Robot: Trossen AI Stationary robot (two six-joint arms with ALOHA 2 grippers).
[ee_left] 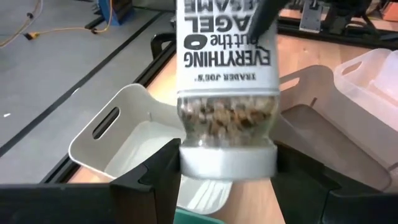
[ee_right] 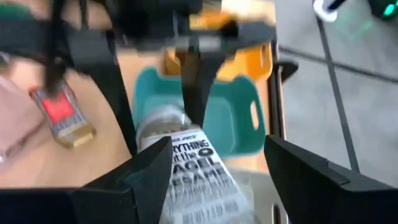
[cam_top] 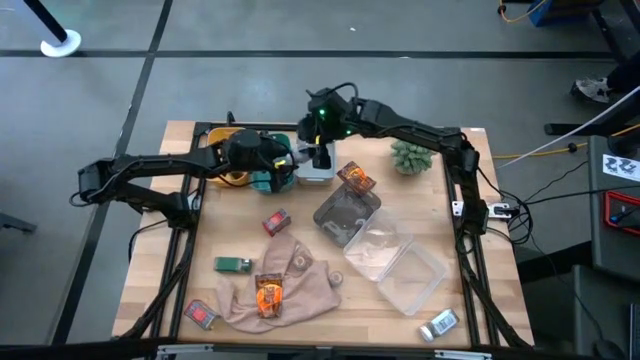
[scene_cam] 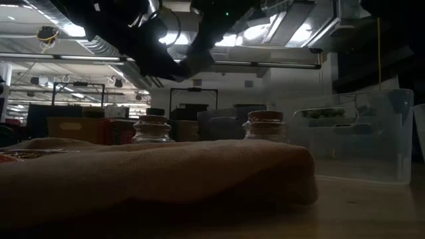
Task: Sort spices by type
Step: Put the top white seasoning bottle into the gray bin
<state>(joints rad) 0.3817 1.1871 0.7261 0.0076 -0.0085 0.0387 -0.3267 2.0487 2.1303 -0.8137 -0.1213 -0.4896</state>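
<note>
High view: I see the left gripper [cam_top: 292,165] and right gripper [cam_top: 318,152] meeting above the white bin [cam_top: 316,170] at the table's far edge.

Left wrist view: my left fingers [ee_left: 158,177] clamp the seasoning jar [ee_left: 227,81], inverted, by its white cap.

Right wrist view: right fingers [ee_right: 149,165] spread apart, flanking the jar [ee_right: 196,171] above the teal bin [ee_right: 233,121].

A white-labelled seasoning jar [ee_right: 198,171] lies between the right tool's [ee_right: 214,171] spread fingers, above a teal bin [ee_right: 233,118].
</note>
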